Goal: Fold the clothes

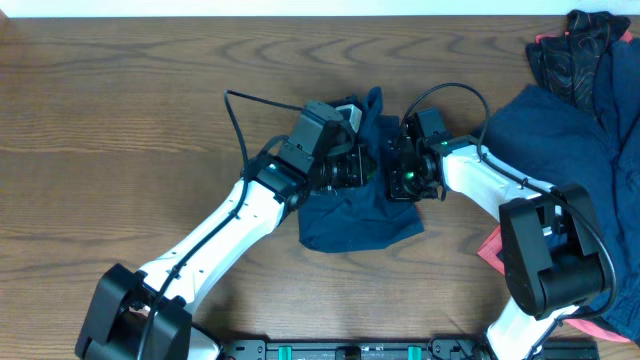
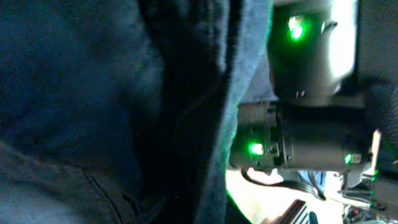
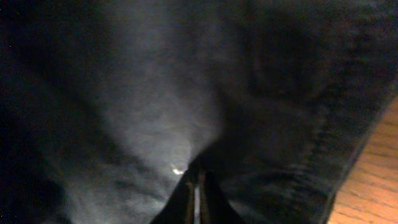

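A dark navy garment [image 1: 360, 222] lies bunched at the table's middle, with one part pulled up to a peak [image 1: 375, 100] between the two arms. My left gripper [image 1: 347, 170] is at its left side. In the left wrist view the cloth [image 2: 93, 93] fills the left of the frame and hides the fingers; it looks held. My right gripper [image 1: 402, 175] is at the garment's right side. In the right wrist view its fingers [image 3: 198, 186] are pressed together on the navy cloth [image 3: 143, 112]. No pale tag shows.
A heap of more clothes lies at the right: a large navy piece [image 1: 560, 130], a black garment [image 1: 580, 50] at the far corner, and a pink-red piece [image 1: 490, 250] by the right arm's base. My right arm with green lights [image 2: 298, 124] is close to the left wrist.
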{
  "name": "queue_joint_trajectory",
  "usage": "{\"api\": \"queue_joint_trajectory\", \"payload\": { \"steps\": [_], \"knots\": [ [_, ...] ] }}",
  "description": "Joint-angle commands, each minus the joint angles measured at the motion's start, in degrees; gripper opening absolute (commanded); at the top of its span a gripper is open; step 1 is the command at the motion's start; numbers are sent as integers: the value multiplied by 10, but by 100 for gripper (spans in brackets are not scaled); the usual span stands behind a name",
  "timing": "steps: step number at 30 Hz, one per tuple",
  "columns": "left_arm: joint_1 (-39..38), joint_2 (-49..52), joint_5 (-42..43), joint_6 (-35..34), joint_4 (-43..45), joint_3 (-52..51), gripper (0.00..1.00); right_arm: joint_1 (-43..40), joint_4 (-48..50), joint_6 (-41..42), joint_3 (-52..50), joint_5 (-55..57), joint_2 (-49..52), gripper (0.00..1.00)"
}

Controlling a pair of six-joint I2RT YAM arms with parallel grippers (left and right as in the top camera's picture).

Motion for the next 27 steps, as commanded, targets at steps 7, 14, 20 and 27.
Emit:
{"api": "queue_joint_trajectory", "payload": {
  "steps": [7, 14, 20, 27],
  "knots": [
    [-4, 0, 4, -1, -11, 12, 42, -42, -101, -6, 33, 90, -53, 42],
    [18, 0, 4, 16, -11, 12, 43, -89, -157, -16, 49, 160, -171, 53],
    [73, 0, -54, 16, -12, 12, 43, -92, -179, -42, 49, 115, -235, 52],
    [100, 3, -251, 33, -12, 12, 43, -47, -176, -64, 38, 22, -217, 48]
  ]
}}
